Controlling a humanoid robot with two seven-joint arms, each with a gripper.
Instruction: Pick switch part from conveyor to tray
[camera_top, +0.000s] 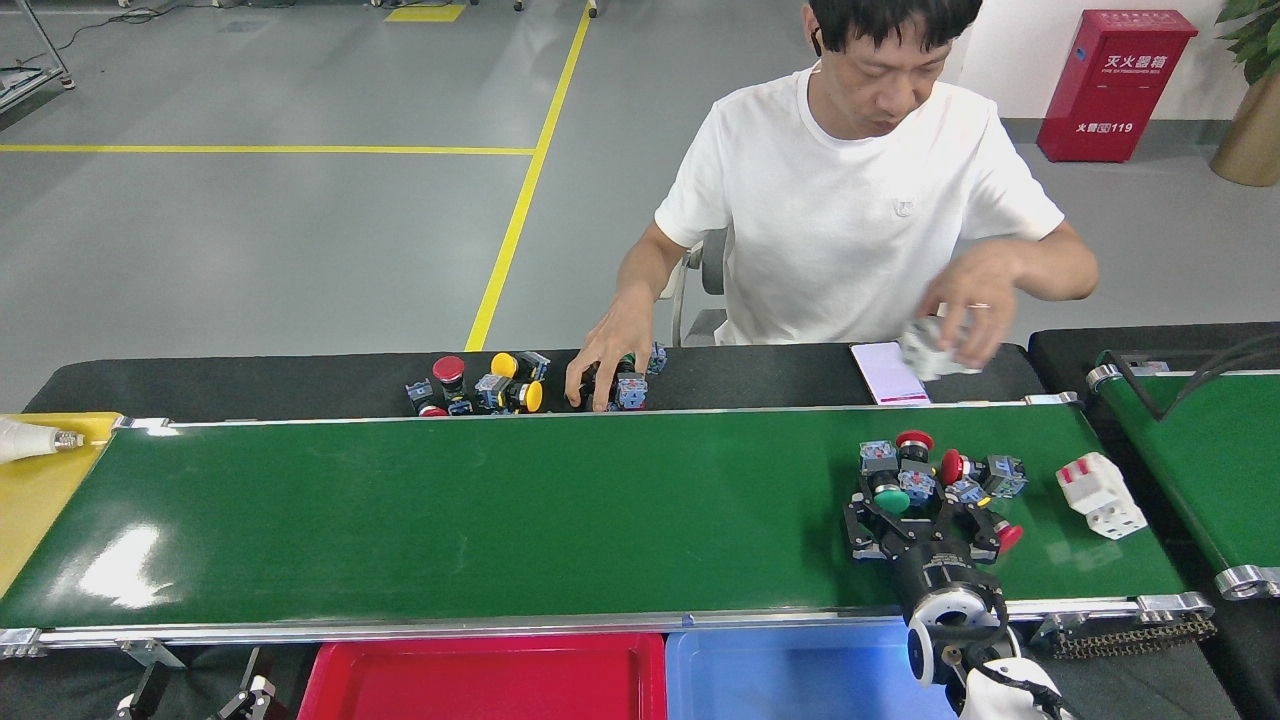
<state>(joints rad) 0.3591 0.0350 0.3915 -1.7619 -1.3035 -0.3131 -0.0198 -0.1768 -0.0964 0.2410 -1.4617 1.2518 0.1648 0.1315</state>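
**Closing in on a switch cluster, nothing binned**

Reaching over the conveyor (500, 510), the right gripper (925, 520) has its black fingers spread around the near side of a cluster of push-button switches (935, 475); nothing looks clamped. The cluster sits near the conveyor's right end: red and green mushroom caps, round and smooth, on boxy blue-and-grey contact blocks. A white breaker block (1100, 495) with red tabs lies further right on the belt, apart from the cluster. Below the conveyor's near rail, the red tray (480, 680) and blue tray (800, 675), glossy plastic, show no parts. Grasp, lift and drop all remain. The left gripper (190, 700) barely shows; it is open and empty. Beyond the far rail, a person's hand (605, 360) rests on spare switches (480, 385).
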